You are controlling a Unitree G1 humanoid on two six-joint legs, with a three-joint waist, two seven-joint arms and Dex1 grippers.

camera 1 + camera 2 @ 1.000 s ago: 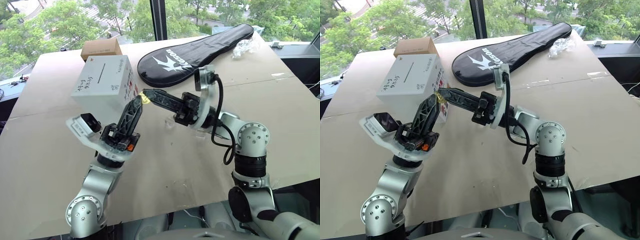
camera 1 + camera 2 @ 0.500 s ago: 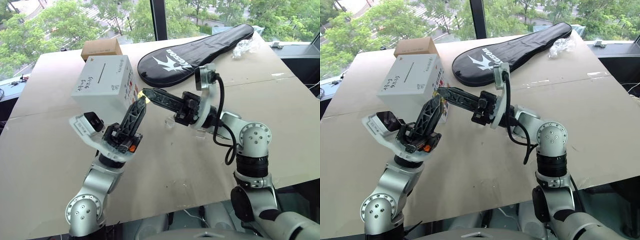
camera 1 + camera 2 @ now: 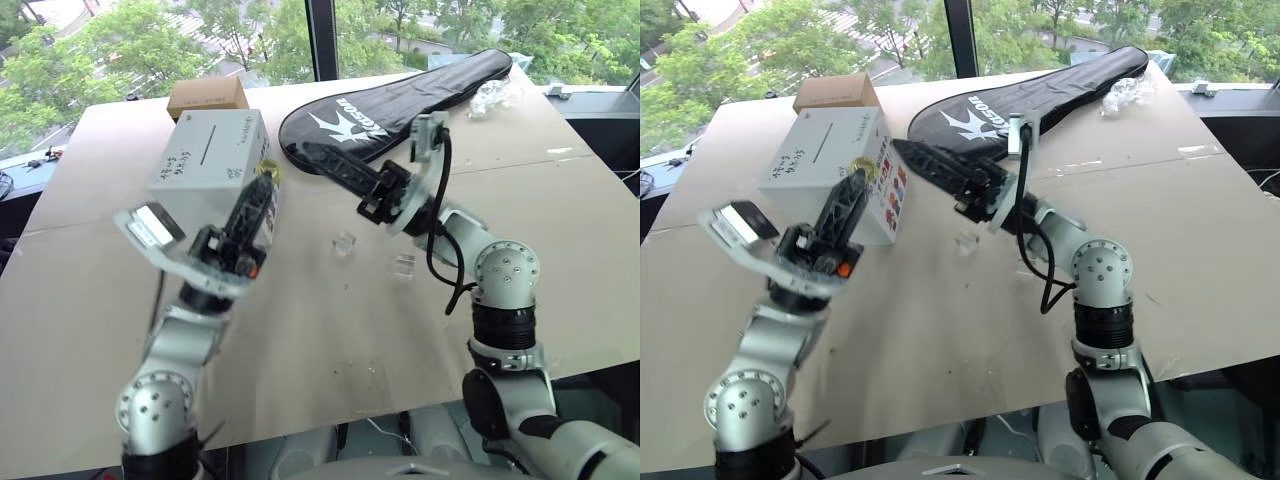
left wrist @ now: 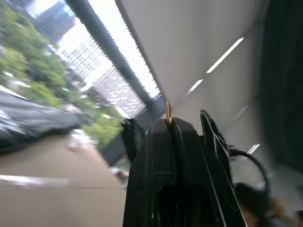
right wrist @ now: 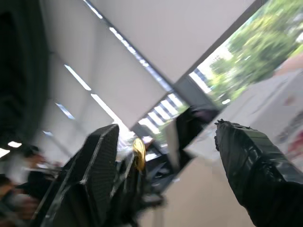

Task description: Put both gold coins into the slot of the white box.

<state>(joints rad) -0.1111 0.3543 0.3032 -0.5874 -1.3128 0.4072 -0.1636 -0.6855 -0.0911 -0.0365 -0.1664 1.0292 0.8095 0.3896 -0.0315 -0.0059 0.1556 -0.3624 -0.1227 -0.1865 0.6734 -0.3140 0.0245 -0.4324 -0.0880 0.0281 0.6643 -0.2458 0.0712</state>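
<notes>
On the cardboard-covered table (image 3: 560,230), the left claw (image 4: 168,124) pinches a thin, edge-on gold coin (image 4: 168,111); the right claw (image 5: 189,156) gapes wide.

The desk (image 3: 330,340) is covered in matt brown cardboard sheets, and the white box (image 3: 205,160) looks like smooth matt card with a small brown cardboard box (image 3: 205,97) behind it. The racket bag (image 3: 400,95) is black cloth with a slight sheen, near crinkled clear plastic (image 3: 494,95). The coin (image 4: 168,113) in the left tool (image 4: 169,124) shines glossy gold between matt black plastic fingers (image 4: 156,156).
</notes>
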